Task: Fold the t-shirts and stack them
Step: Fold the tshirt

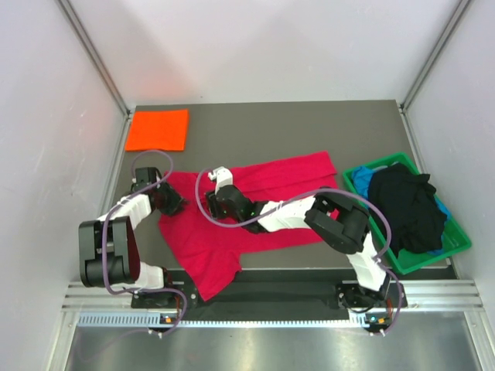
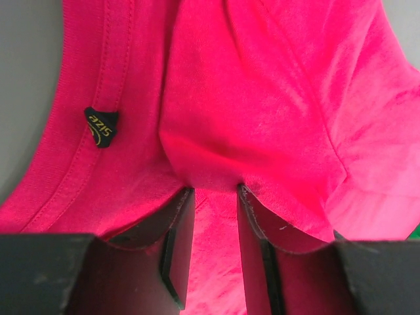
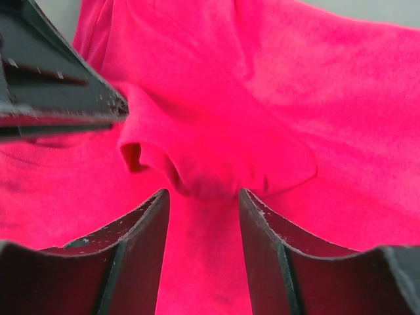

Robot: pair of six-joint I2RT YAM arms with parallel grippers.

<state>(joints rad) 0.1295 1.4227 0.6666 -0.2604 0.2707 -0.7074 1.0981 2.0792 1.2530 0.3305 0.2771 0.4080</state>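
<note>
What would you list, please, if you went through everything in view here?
crimson-red t-shirt: one, crimson-red, spread rumpled across the table's middle
orange t-shirt: one, orange, folded flat, far-left corner
black clothes: a heap, black, in the bin
blue cloth: count unclear, blue, under the black heap
green bin: one, green, table's right side
table: one, grey
left end effector: one, black, jaws apart at the red shirt near its collar
right end effector: one, black, jaws apart at a bunched fold
</note>
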